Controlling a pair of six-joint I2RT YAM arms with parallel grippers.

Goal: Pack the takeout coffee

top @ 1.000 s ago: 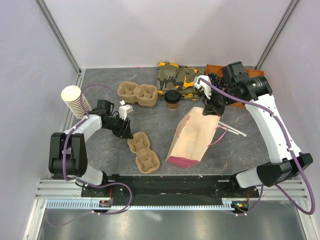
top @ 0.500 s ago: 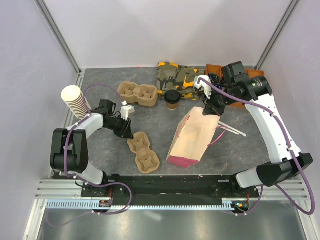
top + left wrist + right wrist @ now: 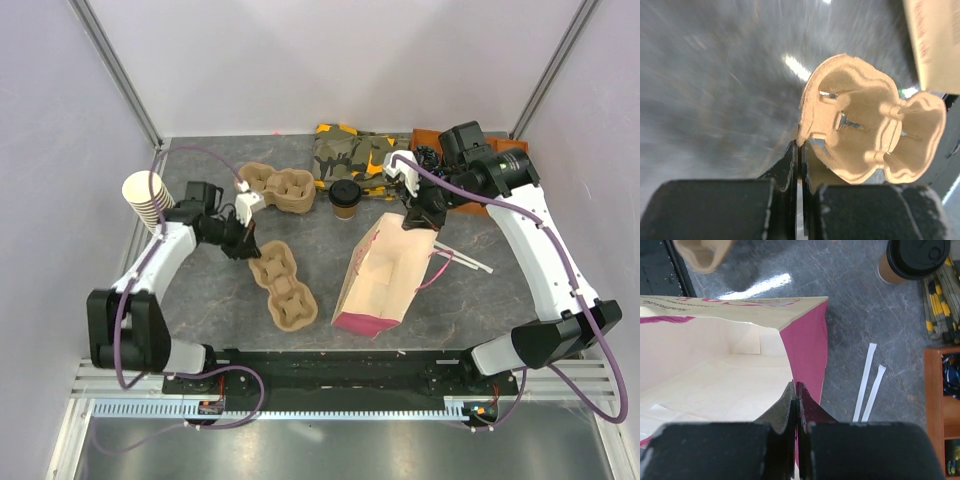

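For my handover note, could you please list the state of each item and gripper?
small tan paper coffee cup with black lid: upright, lidded, outside the bag.
tan-and-magenta paper bag: upright, mouth open.
right gripper: shut on the bag's edge.
near brown pulp cup carrier: empty, rim pinched.
left gripper: shut on that carrier.
far brown pulp cup carrier: empty, on the table.

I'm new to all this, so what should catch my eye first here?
A tan paper bag stands open mid-table, the right arm pinching its edge in shut jaws. The left arm grips a brown cup carrier by its rim, while the black-lidded coffee stands beyond the bag.
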